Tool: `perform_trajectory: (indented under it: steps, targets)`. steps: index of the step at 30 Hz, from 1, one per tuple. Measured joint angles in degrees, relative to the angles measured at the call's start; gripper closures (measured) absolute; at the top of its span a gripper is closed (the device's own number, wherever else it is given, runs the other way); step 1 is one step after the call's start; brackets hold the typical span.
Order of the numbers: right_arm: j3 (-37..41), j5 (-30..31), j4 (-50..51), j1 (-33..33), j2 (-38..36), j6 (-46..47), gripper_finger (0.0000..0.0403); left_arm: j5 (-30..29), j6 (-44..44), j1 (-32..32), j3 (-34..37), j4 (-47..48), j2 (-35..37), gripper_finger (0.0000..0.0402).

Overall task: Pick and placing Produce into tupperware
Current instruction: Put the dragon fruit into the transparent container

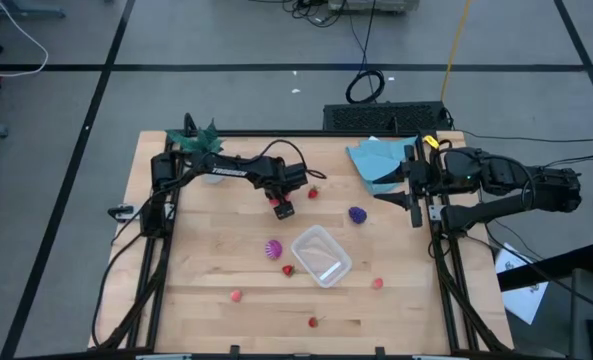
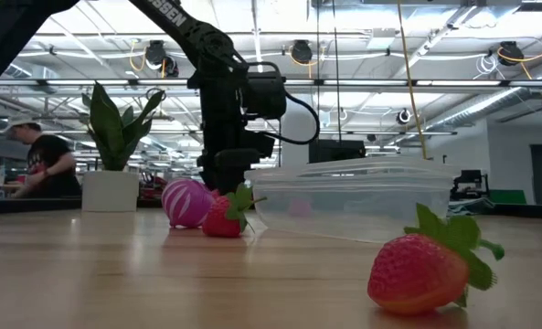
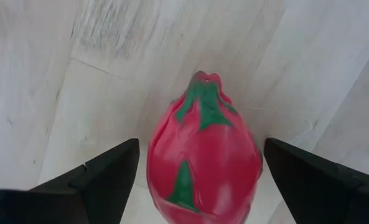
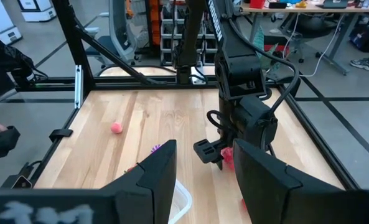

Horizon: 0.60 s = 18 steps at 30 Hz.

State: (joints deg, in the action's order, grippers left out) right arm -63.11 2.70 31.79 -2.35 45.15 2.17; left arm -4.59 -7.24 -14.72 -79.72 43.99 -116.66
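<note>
The left gripper (image 1: 283, 209) hangs over the middle of the pale wooden table (image 1: 206, 300), its two dark fingers (image 3: 103, 177) spread wide on either side of a large red toy fruit with green leaf-like scales (image 3: 203, 152); in the left wrist view hardly any gap shows between each finger and the fruit, which lies on the wood. The clear rectangular plastic tub with rounded corners (image 1: 321, 255) sits near the table's centre, a little toward the front edge from that gripper, and looks to hold nothing. Just beside the tub lie a round magenta striped fruit (image 1: 273, 249) and a small red strawberry (image 1: 288, 270). A dark purple fruit (image 1: 357, 214) rests between the tub and the right arm, and a small red berry (image 1: 314, 193) lies close to the left gripper. More small berries are scattered toward the front: a pink one (image 1: 236, 295), a red one (image 1: 313, 321) and another pink one (image 1: 378, 283). The right gripper (image 1: 413, 195) waits at the right edge of the table beside a crumpled blue cloth (image 1: 376, 160), fingers partly apart and holding nothing. A green potted plant (image 1: 198, 135) stands at the far left corner.
</note>
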Motion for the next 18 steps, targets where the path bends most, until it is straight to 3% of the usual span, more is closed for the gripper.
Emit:
perform_trajectory:
  steps: [10, 18]
  targets:
    - [0.0, 0.0, 0.0, 0.0, 0.0, 0.1, 0.0252, 0.5, -0.2, 0.1, 0.1, -0.4, 0.0, 0.0127]
    - [0.0, 0.0, 0.2, 0.0, 0.0, 0.1, 0.0252, 0.4, -0.5, 0.1, 0.1, -0.6, 0.1, 0.0156]
